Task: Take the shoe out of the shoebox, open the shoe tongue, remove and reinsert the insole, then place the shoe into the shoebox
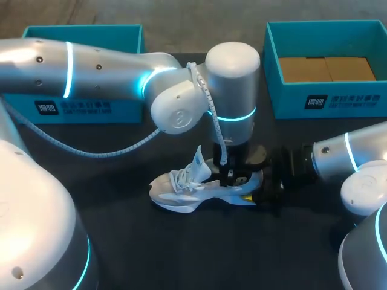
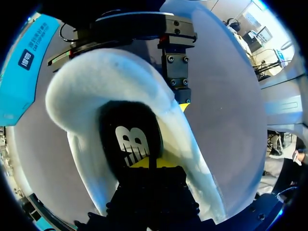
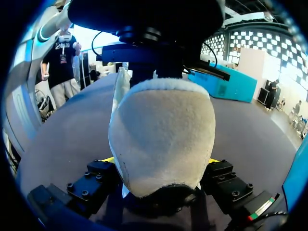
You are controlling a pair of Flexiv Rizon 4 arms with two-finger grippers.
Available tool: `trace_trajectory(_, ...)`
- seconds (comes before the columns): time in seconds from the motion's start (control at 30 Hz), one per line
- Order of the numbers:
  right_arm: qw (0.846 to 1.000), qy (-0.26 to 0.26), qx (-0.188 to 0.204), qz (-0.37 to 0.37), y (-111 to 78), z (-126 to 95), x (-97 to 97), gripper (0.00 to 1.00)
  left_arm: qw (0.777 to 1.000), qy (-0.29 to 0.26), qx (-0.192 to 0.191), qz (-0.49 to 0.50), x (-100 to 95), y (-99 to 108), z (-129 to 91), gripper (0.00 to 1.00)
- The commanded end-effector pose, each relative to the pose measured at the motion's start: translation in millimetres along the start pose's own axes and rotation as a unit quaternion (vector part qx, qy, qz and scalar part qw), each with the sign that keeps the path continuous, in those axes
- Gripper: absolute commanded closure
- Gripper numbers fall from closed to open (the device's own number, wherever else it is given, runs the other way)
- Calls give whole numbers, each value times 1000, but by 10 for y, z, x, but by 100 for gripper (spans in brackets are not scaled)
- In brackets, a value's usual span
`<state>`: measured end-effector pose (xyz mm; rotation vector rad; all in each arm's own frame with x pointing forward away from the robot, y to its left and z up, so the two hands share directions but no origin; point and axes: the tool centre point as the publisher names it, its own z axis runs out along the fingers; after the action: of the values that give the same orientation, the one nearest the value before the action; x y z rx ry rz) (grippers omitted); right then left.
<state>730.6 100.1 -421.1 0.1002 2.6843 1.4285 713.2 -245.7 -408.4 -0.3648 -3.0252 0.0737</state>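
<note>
Shoe [image 3: 163,130]: white, fuzzy, rounded suede heel.

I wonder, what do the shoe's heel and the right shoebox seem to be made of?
The shoe's heel looks like off-white suede or a felt-like textile: matte, with a fuzzy nap. The right shoebox looks like cardboard: teal matte walls, plain brown floor with a flap seam.

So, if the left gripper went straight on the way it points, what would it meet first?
Probably the dark insole inside the white shoe, directly ahead of the left gripper; depth is unclear.
</note>
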Motion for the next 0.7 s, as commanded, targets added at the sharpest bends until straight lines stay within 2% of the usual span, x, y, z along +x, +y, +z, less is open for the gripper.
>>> trace_trajectory(0.03,1000,-1,3,0,19,21,-7,100,1000,-9,5,-1,85,62,38,100)
trace_trajectory(0.37,1000,-1,3,0,19,21,-7,100,1000,-19,10,-1,120,91,-148,100)
trace_trajectory(0.7,1000,-1,3,0,19,21,-7,100,999,-14,39,-5,142,151,-318,100)
